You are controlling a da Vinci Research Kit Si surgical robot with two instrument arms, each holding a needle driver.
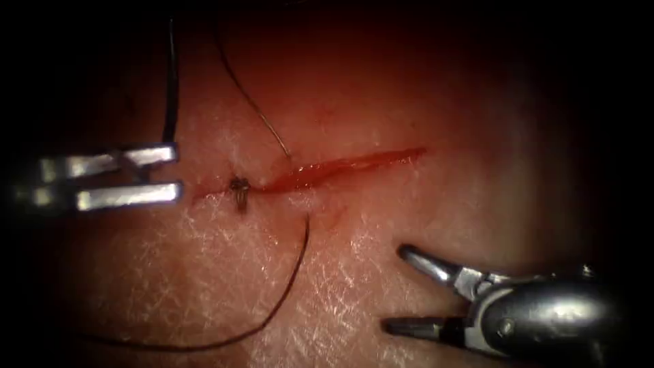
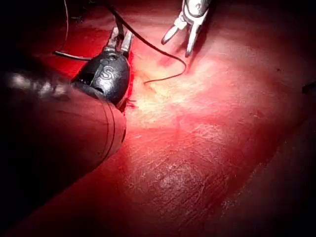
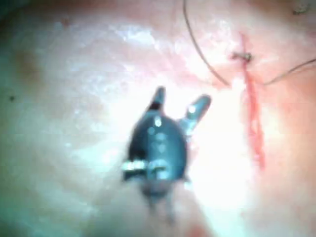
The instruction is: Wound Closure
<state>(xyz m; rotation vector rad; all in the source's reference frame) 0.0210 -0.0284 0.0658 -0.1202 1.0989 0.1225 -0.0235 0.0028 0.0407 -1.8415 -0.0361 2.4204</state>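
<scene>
My right tool's shiny metal jaws (image 1: 403, 289) are nearest, below the cut and to the right, and they stand wide open with nothing in them. Under them lies the pale, wrinkly pork tissue (image 1: 204, 272), wet with red fluid. A long dark thread (image 1: 289, 279) curves across this near part and goes into the tissue just below the cut. Next comes the thin red cut (image 1: 340, 167) itself, running across the middle. At its left end sits one small dark knot (image 1: 239, 189), so I think one stitch is already tied there and that end is pulled together. The rest of the cut, from the knot out to the right, is open and red, so I judge that most of the closing is left to do. Just left of the knot are my left tool's flat silver jaws (image 1: 170, 174), parted, and I see a dark strand running up from the top one, but I cannot tell if they hold it. Farther back, the thread comes out of the tissue just above the cut and climbs away into the dark. I cannot make out the curved needle for sure.
</scene>
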